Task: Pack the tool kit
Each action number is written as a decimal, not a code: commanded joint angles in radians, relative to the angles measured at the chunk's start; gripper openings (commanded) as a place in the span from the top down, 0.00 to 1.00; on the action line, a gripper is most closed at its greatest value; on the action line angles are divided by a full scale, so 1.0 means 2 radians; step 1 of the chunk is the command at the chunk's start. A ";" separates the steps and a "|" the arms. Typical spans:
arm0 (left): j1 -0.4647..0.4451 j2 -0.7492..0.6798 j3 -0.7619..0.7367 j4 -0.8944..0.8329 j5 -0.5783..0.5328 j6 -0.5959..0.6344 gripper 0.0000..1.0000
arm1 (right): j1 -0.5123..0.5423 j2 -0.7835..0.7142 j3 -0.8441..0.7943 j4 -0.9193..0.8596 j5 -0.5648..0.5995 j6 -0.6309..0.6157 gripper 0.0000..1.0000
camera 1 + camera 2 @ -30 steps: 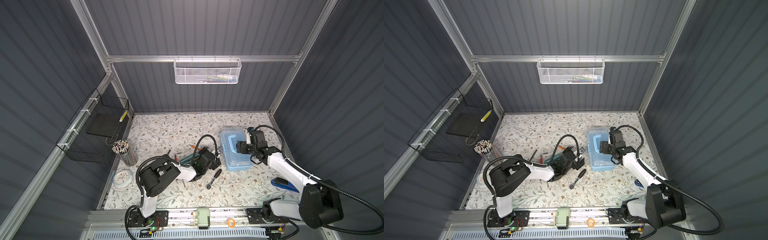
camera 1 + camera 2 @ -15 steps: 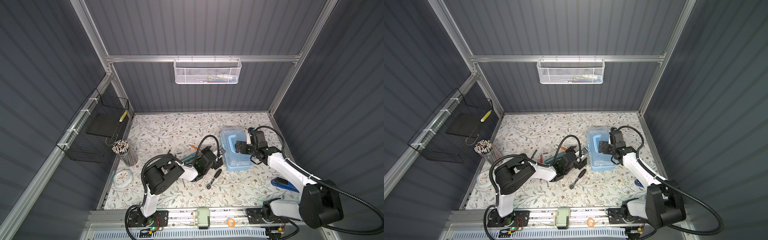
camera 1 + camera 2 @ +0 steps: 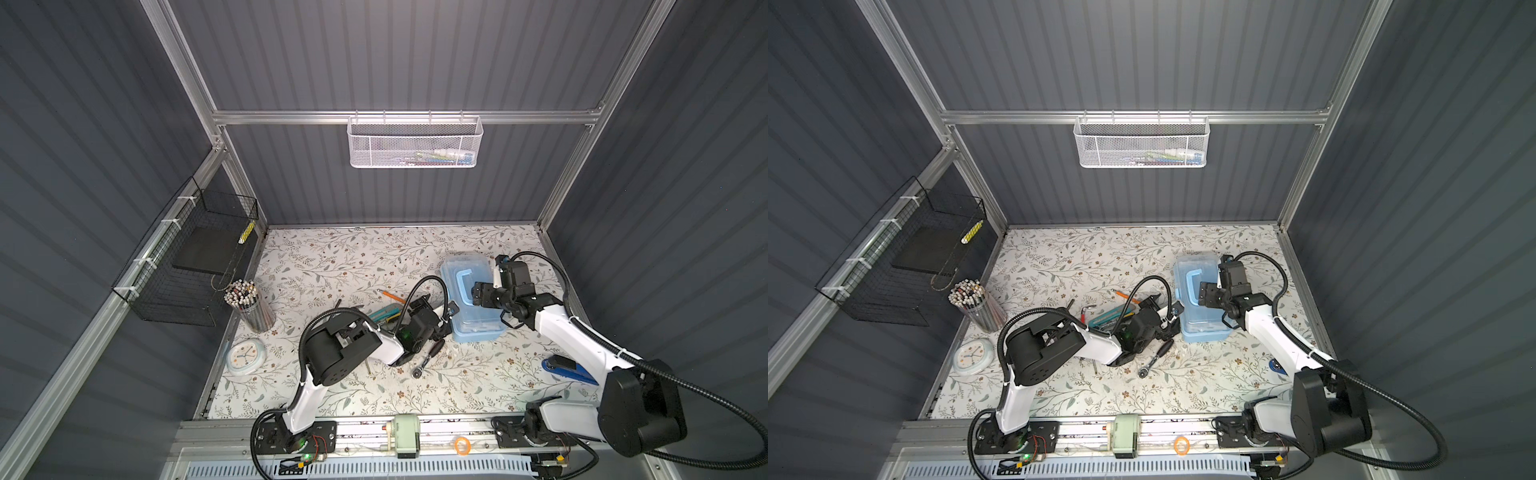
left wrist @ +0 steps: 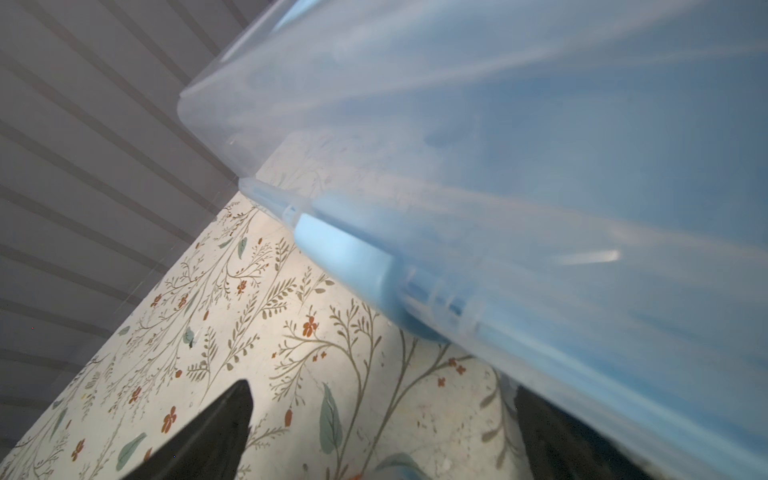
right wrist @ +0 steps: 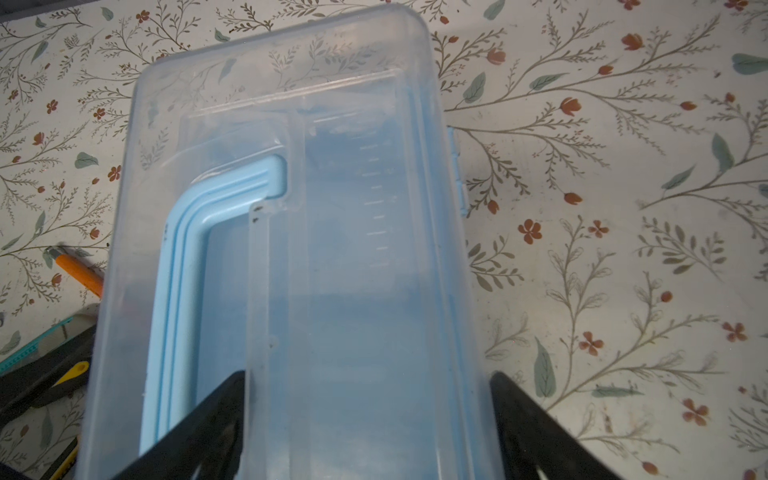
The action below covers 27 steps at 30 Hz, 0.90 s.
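The tool kit [image 3: 478, 307], a light-blue box with its clear lid on and the blue handle [image 3: 459, 289] lying flat on top, sits on the floral bench [image 3: 332, 257] right of centre. The right pincer [image 5: 368, 374] hangs over the lid with its jaws spread wide, one finger above the lid beside the handle and the other at the box's outer edge, holding nothing; whether it touches the lid I cannot tell. The left pincer [image 4: 380, 388] is spread fully, low against the box's side near the latch [image 4: 345, 257], also empty. A ratchet [image 3: 427, 362] lies just in front of the left wrist, and a yellow-black knife [image 5: 70, 374], an orange-handled tool [image 3: 392, 296] and a hex key [image 3: 1087, 309] lie left of the box
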 commanded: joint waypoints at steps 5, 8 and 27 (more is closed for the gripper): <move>-0.016 0.026 0.028 0.048 -0.040 0.019 0.00 | -0.002 0.018 -0.013 -0.059 0.023 -0.026 0.15; -0.017 0.032 0.030 0.062 -0.039 0.023 0.00 | -0.001 0.018 -0.016 -0.056 0.018 -0.028 0.16; -0.040 0.073 0.055 0.131 -0.064 0.074 0.00 | -0.001 0.037 -0.013 -0.075 0.005 -0.044 0.23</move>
